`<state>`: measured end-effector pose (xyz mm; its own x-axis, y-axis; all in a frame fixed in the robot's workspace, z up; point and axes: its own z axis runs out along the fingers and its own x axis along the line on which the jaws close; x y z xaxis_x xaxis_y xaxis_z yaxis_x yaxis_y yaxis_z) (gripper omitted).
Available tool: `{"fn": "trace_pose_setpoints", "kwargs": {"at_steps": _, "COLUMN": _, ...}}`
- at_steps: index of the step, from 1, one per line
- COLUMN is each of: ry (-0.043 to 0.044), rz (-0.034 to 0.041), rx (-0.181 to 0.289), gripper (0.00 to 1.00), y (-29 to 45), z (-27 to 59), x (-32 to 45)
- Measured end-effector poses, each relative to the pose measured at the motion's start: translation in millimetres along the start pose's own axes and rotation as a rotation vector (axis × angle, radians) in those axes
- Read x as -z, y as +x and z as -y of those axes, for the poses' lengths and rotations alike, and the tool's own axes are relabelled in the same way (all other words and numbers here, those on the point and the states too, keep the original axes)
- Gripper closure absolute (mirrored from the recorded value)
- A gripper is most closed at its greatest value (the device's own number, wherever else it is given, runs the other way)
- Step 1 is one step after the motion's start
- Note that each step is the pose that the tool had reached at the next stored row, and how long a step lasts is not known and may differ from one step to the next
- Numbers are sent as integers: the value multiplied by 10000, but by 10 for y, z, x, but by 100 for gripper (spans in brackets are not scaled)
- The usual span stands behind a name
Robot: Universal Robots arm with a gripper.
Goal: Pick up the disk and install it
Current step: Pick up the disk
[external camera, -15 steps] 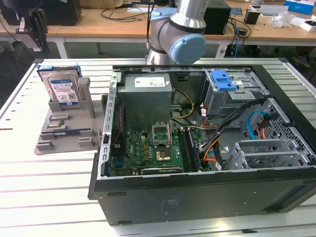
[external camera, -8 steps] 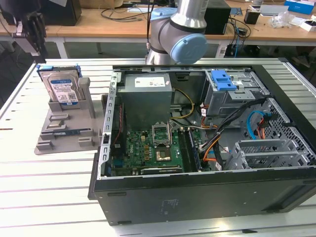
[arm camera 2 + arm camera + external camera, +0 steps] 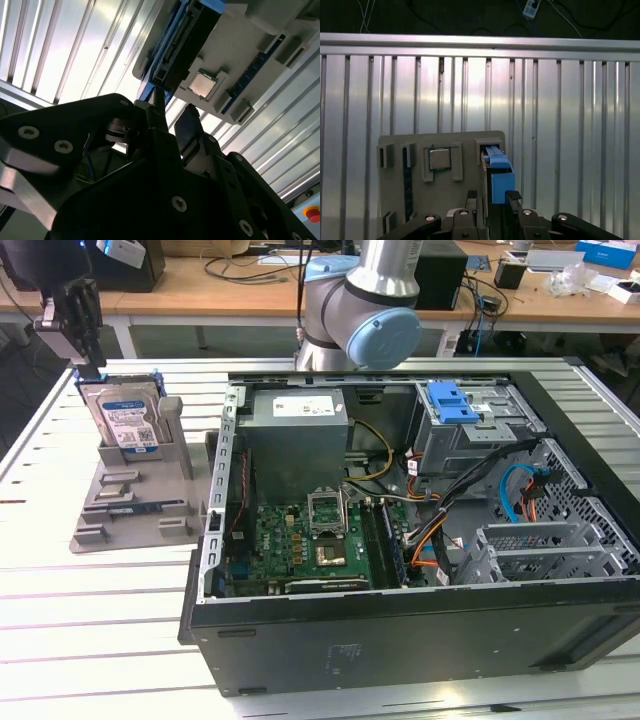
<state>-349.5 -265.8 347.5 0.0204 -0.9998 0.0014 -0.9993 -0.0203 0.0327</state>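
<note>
Pick-up step: parted fingers (image 3: 187, 124) hover just short of the disk (image 3: 498, 170), upright in its grey holder (image 3: 395, 192). Grasping likely needs them astride its blue edge.

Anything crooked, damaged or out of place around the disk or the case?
Nothing stands out. The disk stands upright in its slot in the grey holder, the open hand hangs just above its edge, and the computer case lies open on the table.
</note>
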Motion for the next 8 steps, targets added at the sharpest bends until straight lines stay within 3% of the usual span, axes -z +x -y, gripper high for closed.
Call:
{"fn": "trace_pose_setpoints", "kwargs": {"at_steps": 5, "ry": 1, "rz": -2, "rx": 0, "gripper": 64, "y": 0, "z": 0, "x": 0}}
{"fn": "trace_pose_setpoints", "kwargs": {"at_steps": 7, "ry": 1, "rz": -3, "rx": 0, "gripper": 51, "y": 0, "z": 0, "x": 0}}
{"fn": "trace_pose_setpoints", "kwargs": {"at_steps": 8, "ry": 0, "rz": -3, "rx": 0, "gripper": 51, "y": 0, "z": 0, "x": 0}}
